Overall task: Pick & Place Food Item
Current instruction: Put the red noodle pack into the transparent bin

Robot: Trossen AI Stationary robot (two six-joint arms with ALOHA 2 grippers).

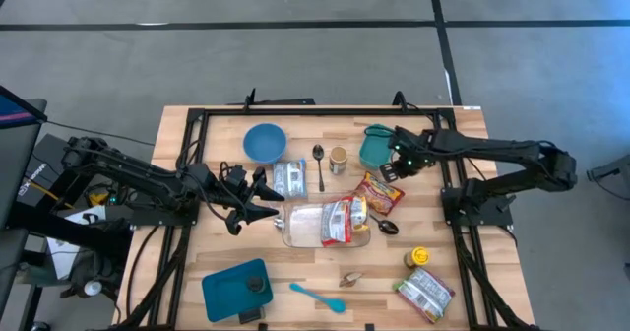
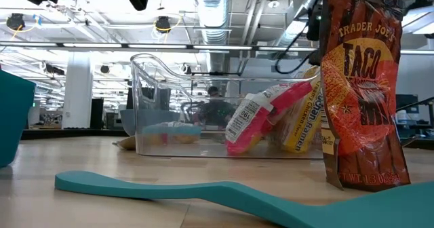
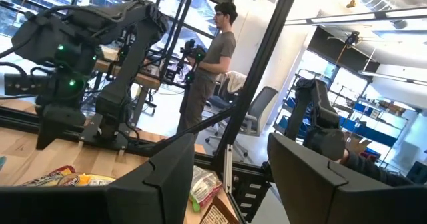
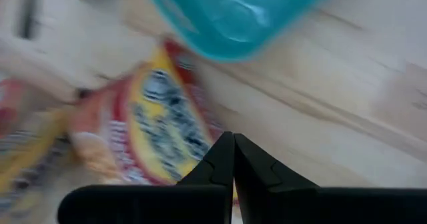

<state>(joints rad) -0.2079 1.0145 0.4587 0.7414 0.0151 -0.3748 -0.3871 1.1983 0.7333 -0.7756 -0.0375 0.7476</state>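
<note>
The right gripper (image 4: 233,159) is nearer the food; its fingers are pressed together, holding nothing; the ramen packet (image 4: 160,127) lies on the table just ahead of and below the fingertips, long axis slanting away toward the teal cup (image 4: 233,14); the left gripper (image 1: 258,199) hangs half-open and empty beside the clear bin (image 1: 295,234), which already holds packets.

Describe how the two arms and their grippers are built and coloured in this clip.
Both arms are matte black, jointed links with black cables along them. The right arm shows small green lights near its wrist. Each gripper, left gripper and right gripper, has two flat, angular black fingers.
</note>
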